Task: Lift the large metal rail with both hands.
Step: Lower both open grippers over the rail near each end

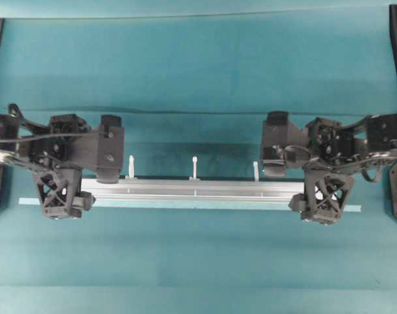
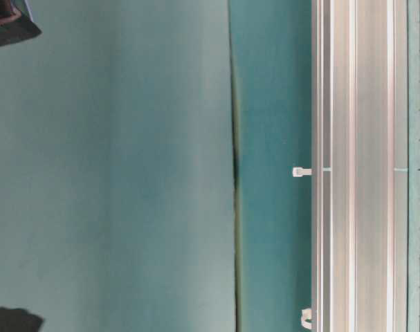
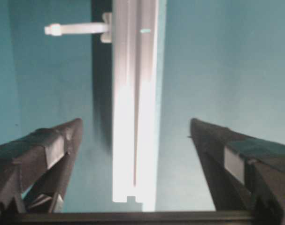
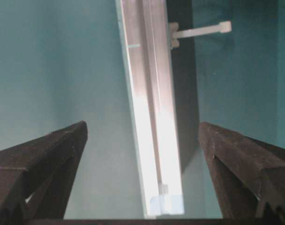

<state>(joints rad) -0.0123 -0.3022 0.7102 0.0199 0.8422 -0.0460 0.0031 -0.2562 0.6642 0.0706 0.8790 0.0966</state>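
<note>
The large metal rail [image 1: 195, 190] is a long silver grooved bar lying left to right across the teal table, with three white pegs [image 1: 194, 167] along its far edge. My left gripper [image 1: 67, 196] is at the rail's left end and my right gripper [image 1: 319, 198] is at its right end. In the left wrist view the gripper [image 3: 136, 124] is open, its fingers [image 3: 62, 140] wide on either side of the rail [image 3: 133, 117] and not touching it. The right wrist view shows the same: the gripper [image 4: 143, 126] is open astride the rail [image 4: 154, 117].
A thin pale teal strip [image 1: 185, 207] lies along the rail's near side and sticks out past both ends. The teal cloth [image 1: 198, 78] has a fold line behind the rail. Black arm bases stand at the left and right edges. The table-level view shows the rail [image 2: 355, 166] close up.
</note>
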